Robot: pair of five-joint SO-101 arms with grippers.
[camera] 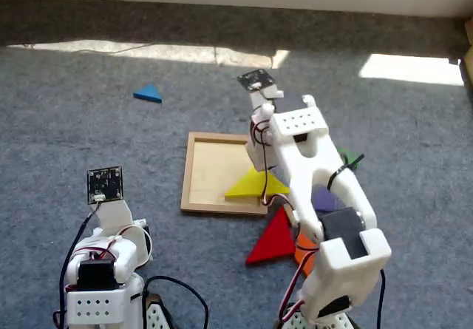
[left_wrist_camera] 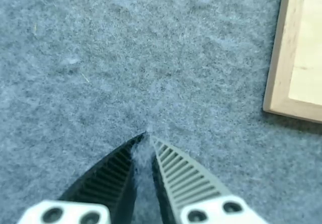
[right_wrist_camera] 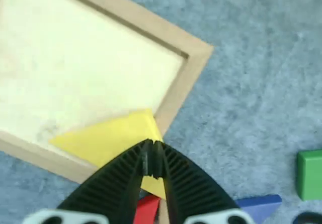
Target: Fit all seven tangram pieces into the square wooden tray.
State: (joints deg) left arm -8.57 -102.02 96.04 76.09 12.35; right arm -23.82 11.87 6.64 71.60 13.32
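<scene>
The square wooden tray lies mid-carpet. A yellow triangle rests half inside it, tilted across the near right rim. My right gripper is shut on that triangle's edge, just over the tray's rim. A red triangle, an orange piece, a purple piece and a green piece lie on the carpet right of the tray, partly hidden by the right arm. A blue triangle sits far back left. My left gripper is shut over bare carpet, left of the tray.
The left arm sits folded at the near left corner. Grey carpet covers the floor, with sunlit patches along the far edge. A green block and a blue-purple corner lie beyond the tray corner in the right wrist view.
</scene>
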